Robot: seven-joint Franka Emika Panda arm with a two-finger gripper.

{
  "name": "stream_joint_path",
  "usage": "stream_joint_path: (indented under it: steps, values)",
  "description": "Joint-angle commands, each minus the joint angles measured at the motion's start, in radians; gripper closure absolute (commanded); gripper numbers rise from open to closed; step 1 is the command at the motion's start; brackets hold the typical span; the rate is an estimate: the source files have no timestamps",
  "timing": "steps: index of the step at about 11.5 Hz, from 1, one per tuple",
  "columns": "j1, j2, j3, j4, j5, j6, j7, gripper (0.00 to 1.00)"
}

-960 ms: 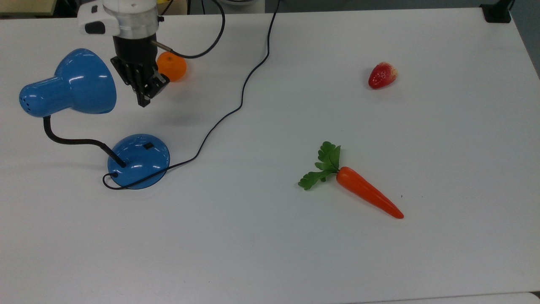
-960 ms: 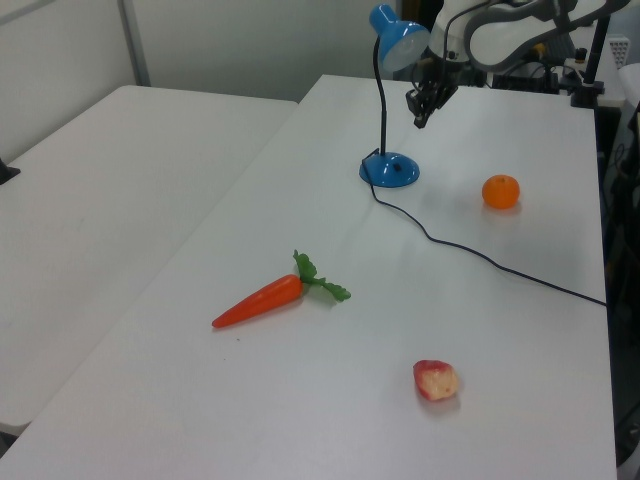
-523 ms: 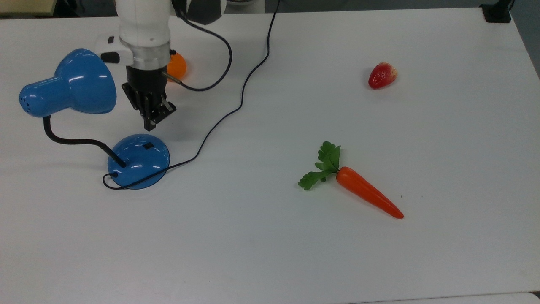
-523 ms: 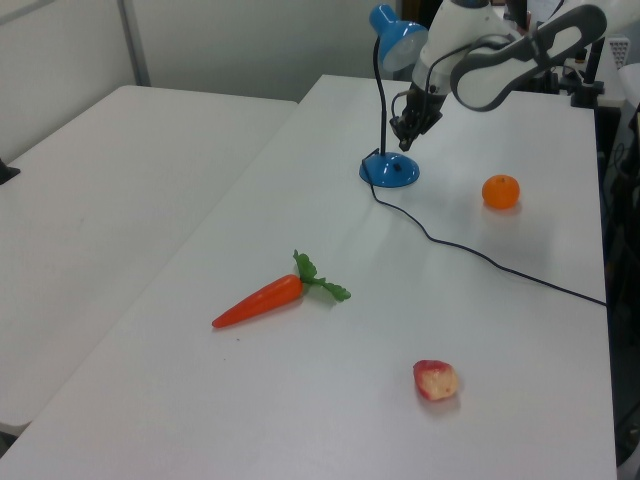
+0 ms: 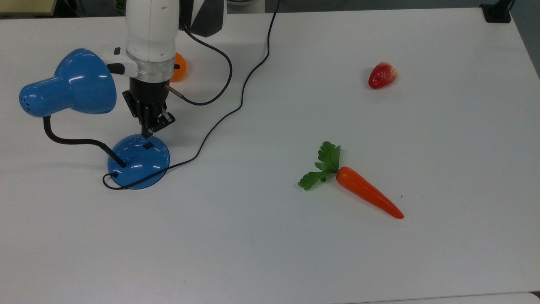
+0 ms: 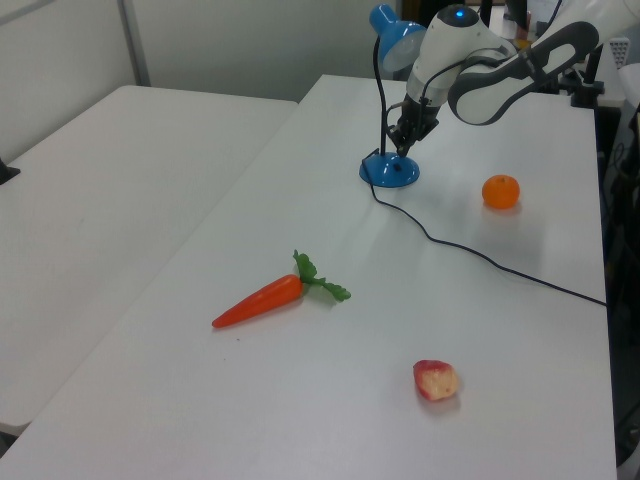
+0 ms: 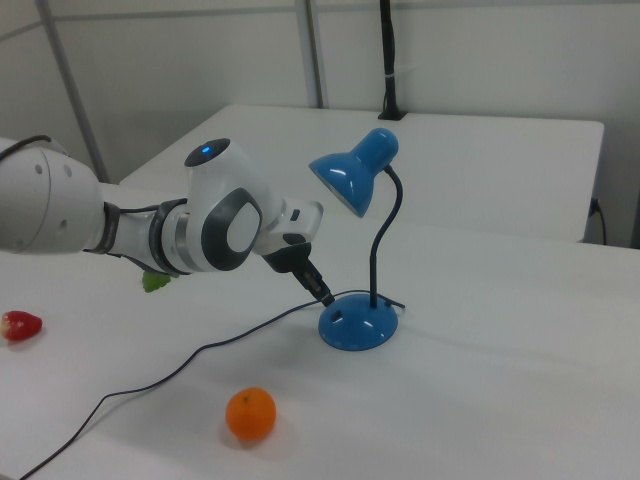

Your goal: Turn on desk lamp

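One gripper (image 5: 147, 134), fingers pressed together and holding nothing, is hovering just above one desk lamp (image 5: 138, 162) standing on the table (image 5: 270, 253); one carrot (image 5: 368, 196), one strawberry (image 5: 382, 75) and one orange (image 6: 500, 191) are lying apart.

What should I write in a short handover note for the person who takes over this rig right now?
Gripper: fingers together, holding nothing, tip just above the lamp base, close to its small black switch.
Desk lamp: upright near the top view's left edge, shade unlit.
Done: approach to the base.
Left: press the switch, check the lamp lights.
Orange, carrot, strawberry lie apart, untouched.
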Motion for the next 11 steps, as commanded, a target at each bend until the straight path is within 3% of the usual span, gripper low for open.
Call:
stream_joint_path:
  steps: [1,4,11]
  values:
    - [0.007,0.052,-0.003,0.051,-0.062,0.011,0.08,0.96]
    - [0.009,0.072,-0.003,0.062,-0.098,0.011,0.117,0.96]
    - [0.009,0.108,-0.005,0.103,-0.102,0.011,0.145,0.96]
